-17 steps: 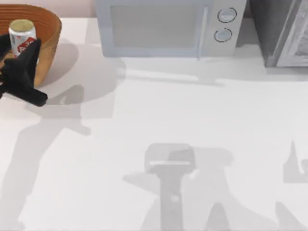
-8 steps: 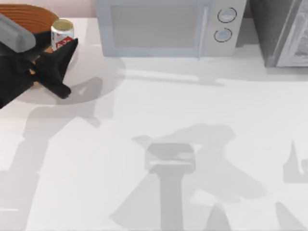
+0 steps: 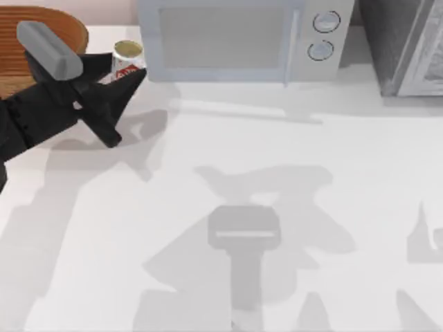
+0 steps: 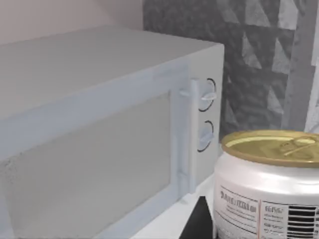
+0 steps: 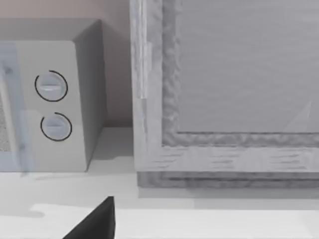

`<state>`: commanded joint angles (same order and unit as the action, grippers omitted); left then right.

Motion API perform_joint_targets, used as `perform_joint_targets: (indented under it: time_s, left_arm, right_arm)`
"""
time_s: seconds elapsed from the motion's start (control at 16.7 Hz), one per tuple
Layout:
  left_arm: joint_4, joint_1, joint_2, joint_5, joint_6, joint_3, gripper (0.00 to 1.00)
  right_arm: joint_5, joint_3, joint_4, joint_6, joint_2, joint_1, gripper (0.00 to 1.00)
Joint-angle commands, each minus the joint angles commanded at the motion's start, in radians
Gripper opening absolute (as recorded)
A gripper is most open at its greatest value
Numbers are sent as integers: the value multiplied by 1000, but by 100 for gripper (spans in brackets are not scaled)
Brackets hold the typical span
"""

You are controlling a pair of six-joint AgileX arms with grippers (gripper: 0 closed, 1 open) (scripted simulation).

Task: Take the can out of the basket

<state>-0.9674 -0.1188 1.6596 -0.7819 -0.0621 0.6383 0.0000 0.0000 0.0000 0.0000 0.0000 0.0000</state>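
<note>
From above, the left gripper (image 3: 123, 72) pinched the can (image 3: 127, 58) outside the basket (image 3: 21, 66), beside the microwave (image 3: 235, 38). The left wrist view showed the can (image 4: 269, 186) near that microwave (image 4: 99, 134). The right wrist view faced the big grey framed box.

bright, even rendered light, soft grey arm shadows across the white table (image 3: 332, 159), no glare

We saw the can (image 4: 266, 186) as glossy metal with a dull golden top, and the basket (image 3: 21, 62) as ribbed woven wicker. The microwave (image 3: 239, 38) looked smooth and matt, like the white table (image 3: 291, 145).
</note>
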Motion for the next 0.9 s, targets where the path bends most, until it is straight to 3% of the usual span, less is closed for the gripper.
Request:
perform_joint_targets:
  time_s: [0.9]
  left_arm:
    - [-252, -18, 461, -370, -18, 191, 0]
  right_arm:
    - [0, 0, 0, 0, 0, 0, 100]
